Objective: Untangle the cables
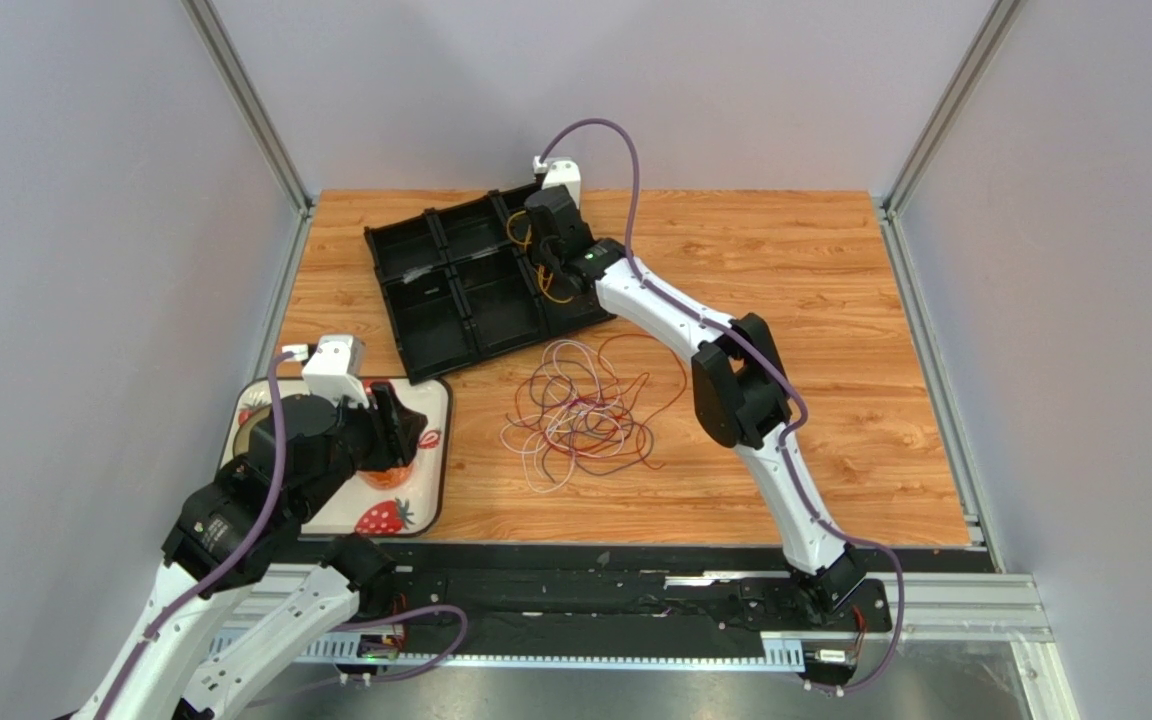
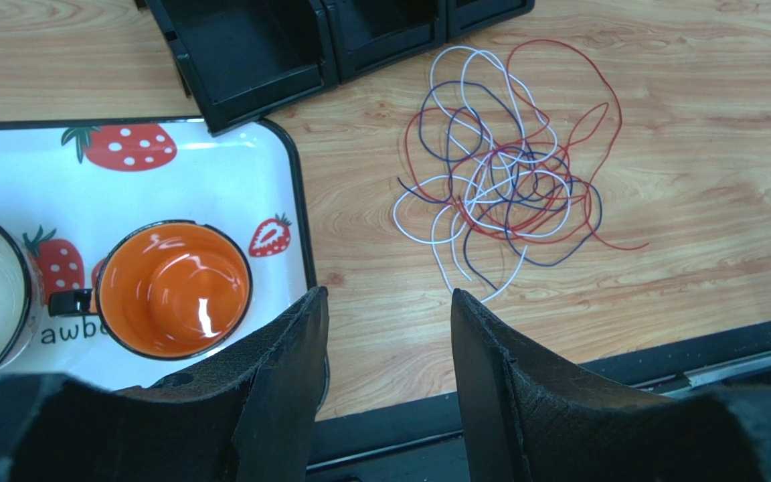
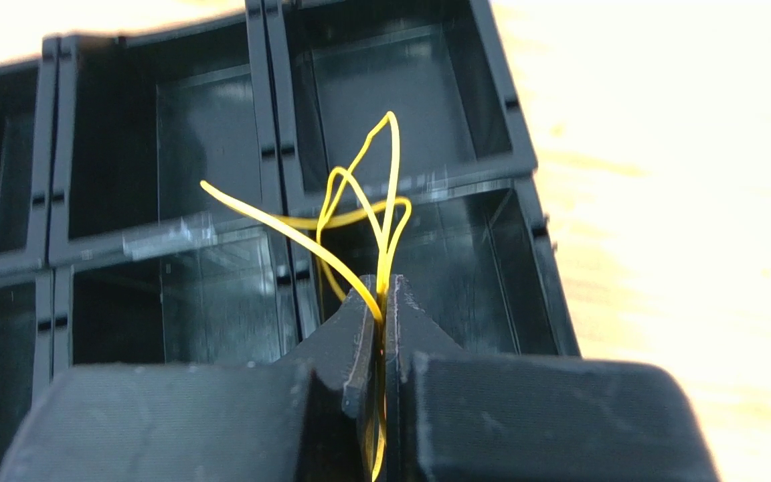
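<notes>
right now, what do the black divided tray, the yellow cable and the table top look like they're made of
The black divided tray: likely moulded plastic, glossy; light glints off its thin walls and floors.
The yellow cable: thin wire in a smooth sheath, probably plastic; it holds springy loops.
The table top: wood or wood-look laminate, grain showing; which one cannot be told.

Cables (image 1: 585, 408) tangled on table (image 1: 838, 300); yellow cable (image 3: 388, 211) pinched, looping.

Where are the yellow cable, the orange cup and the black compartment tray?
yellow cable (image 3: 309, 253): right wrist view, on its long left strand.
orange cup (image 2: 173, 291): left wrist view, on its inside bottom.
black compartment tray (image 1: 425, 308): top external view, on a left compartment's bare floor.
</notes>
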`<state>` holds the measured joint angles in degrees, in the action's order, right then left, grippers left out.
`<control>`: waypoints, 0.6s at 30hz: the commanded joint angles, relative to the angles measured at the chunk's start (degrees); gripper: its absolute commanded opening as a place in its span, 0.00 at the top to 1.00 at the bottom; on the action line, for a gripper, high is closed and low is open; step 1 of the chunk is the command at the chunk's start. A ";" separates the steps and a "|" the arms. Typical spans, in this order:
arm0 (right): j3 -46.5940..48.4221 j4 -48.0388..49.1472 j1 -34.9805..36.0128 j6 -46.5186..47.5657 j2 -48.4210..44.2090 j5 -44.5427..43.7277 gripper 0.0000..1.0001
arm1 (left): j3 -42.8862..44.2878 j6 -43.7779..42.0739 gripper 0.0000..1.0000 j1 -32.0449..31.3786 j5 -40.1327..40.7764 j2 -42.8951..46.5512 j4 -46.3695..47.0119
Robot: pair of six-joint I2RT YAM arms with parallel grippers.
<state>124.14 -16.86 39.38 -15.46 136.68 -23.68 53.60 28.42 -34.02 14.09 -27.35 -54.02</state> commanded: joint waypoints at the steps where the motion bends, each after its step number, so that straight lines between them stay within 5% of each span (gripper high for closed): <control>1: 1.20 8.33 -1.32 2.37 3.15 -1.81 1.00 | 0.01 0.40 0.43 0.27 0.42 0.28 0.41; 10: -14.35 26.00 -5.27 -0.45 -0.09 3.73 1.00 | 0.01 0.32 0.43 0.27 0.42 -0.33 0.41; 18: -15.33 17.05 -5.36 -0.97 -2.65 3.82 1.00 | 0.10 0.23 0.43 1.24 0.24 -0.24 0.41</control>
<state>108.73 1.98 33.61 -15.44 138.74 -19.44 53.60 28.42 -33.89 14.09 -27.40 -54.19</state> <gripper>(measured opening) 0.023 0.566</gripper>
